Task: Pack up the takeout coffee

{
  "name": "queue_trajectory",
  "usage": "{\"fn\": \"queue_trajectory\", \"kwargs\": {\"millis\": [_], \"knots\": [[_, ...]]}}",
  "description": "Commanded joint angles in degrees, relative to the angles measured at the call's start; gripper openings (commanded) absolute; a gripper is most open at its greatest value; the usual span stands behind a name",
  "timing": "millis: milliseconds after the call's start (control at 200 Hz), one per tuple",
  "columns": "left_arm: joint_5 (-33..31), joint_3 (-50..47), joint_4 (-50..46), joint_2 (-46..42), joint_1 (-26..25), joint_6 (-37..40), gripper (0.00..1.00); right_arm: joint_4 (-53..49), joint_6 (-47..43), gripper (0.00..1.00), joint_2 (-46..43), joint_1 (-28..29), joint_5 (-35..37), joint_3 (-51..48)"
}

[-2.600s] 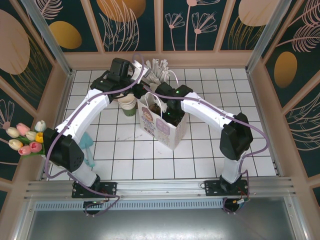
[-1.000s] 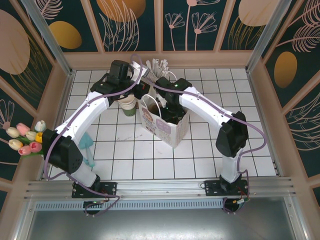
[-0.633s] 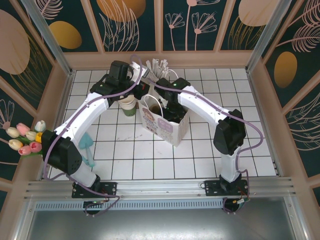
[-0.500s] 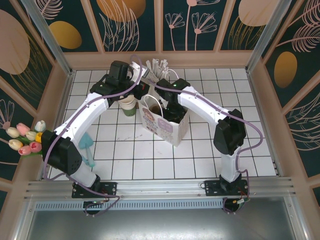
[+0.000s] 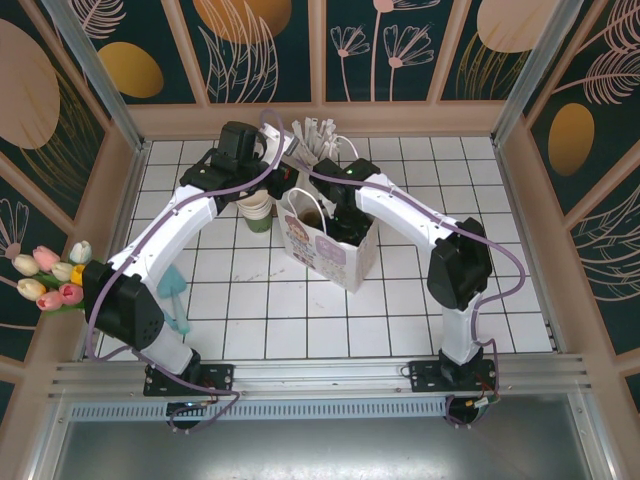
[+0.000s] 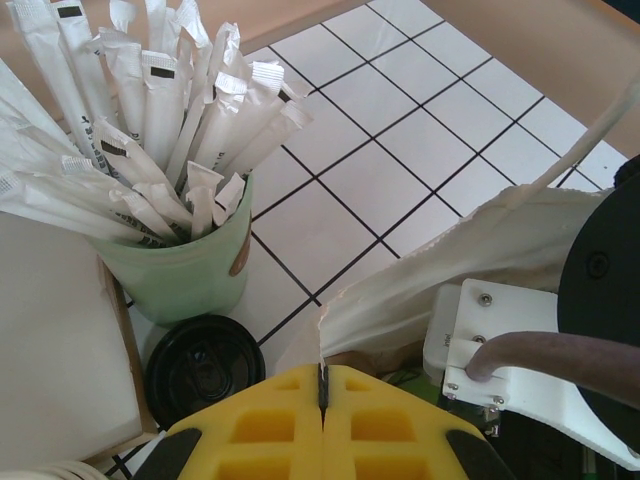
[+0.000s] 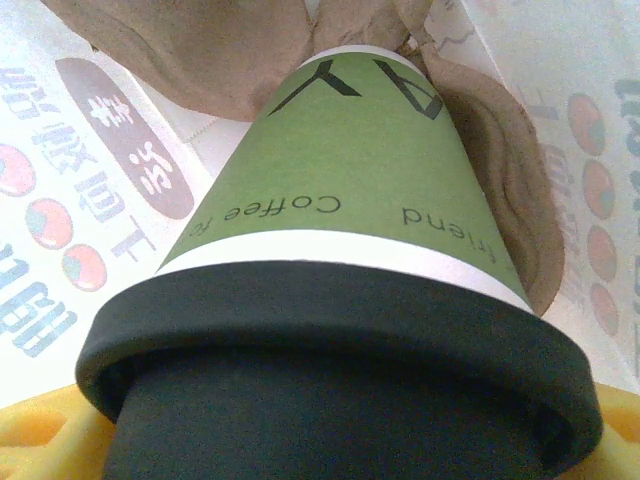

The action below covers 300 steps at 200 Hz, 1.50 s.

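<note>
Right wrist: tapered green paper takeout coffee (image 7: 350,170), round matte lid (image 7: 340,340)

Paper bag (image 5: 335,255) is standing mid-worktop (image 5: 250,310). Stick cup (image 6: 190,265) is sitting behind it, with a loose lid (image 6: 205,368) just beside. Cup stack (image 5: 257,207) is sitting left of the bag. Takeout coffee (image 7: 340,200) is hanging inside the bag in the right claw (image 7: 330,450). Left claw (image 6: 322,390) is pinching the bag's rim. Tulips (image 5: 50,275) are sitting far left, off the worktop.
</note>
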Motion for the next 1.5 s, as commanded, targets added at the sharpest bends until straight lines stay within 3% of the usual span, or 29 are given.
{"fn": "queue_trajectory", "kwargs": {"millis": [0, 480, 761, 1496], "knots": [[0.70, 0.87, 0.33, -0.57, -0.10, -0.68, 0.00, -0.96, -0.49, 0.60, 1.08, -0.78, 3.20, -1.34], [1.60, 1.87, 0.74, 0.14, -0.07, -0.95, 0.00, -3.69, 0.62, 0.60, 1.02, -0.16, 2.40, 2.94], [2.95, 1.72, 1.15, -0.22, -0.06, -1.12, 0.00, -7.26, 6.43, 0.59, 2.39, 0.10, 3.47, 5.91], [0.28, 2.06, 0.38, -0.76, -0.05, -0.26, 0.00, -7.23, 6.30, 0.59, 3.60, 0.23, 5.01, 1.67]]}}
